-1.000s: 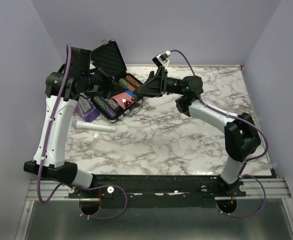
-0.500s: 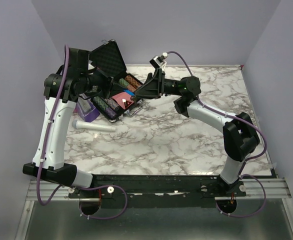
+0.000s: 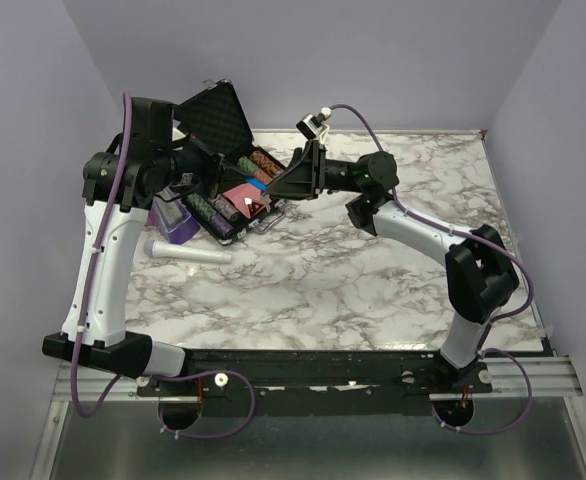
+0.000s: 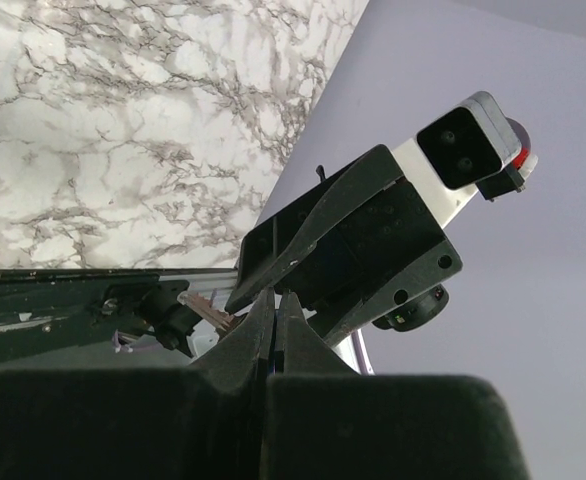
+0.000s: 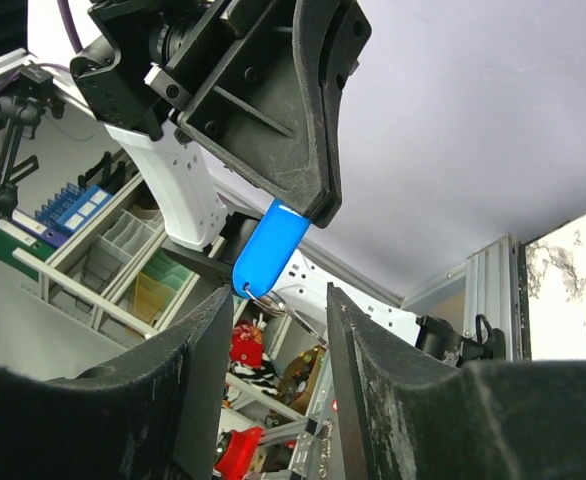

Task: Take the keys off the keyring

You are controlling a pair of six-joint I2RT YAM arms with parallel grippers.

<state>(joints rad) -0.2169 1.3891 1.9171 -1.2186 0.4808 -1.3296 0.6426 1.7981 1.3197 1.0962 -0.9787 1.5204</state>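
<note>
My left gripper (image 4: 275, 298) is shut, and in the right wrist view its black fingertips (image 5: 308, 190) pinch the top of the blue tag (image 5: 270, 247) of the keyring (image 5: 266, 297). The thin metal ring hangs from the tag's lower end in mid air. Silvery keys (image 5: 295, 318) dangle from it, partly lost against the background. My right gripper (image 5: 278, 293) stands open, one finger on each side of the ring, touching nothing. From above, both grippers meet at the blue tag (image 3: 261, 187) over the open case. A toothed key blade (image 4: 207, 312) shows beside my left fingers.
An open black case (image 3: 220, 118) with rows of poker chips and a pink card (image 3: 243, 197) lies at the back left. A purple box (image 3: 177, 221) and a pale cylinder (image 3: 188, 251) sit left of it on the marble table (image 3: 373, 280).
The right gripper has moved a little left toward the left gripper and its jaws have narrowed around the ring. The left arm has shifted slightly left, still holding the tag.
</note>
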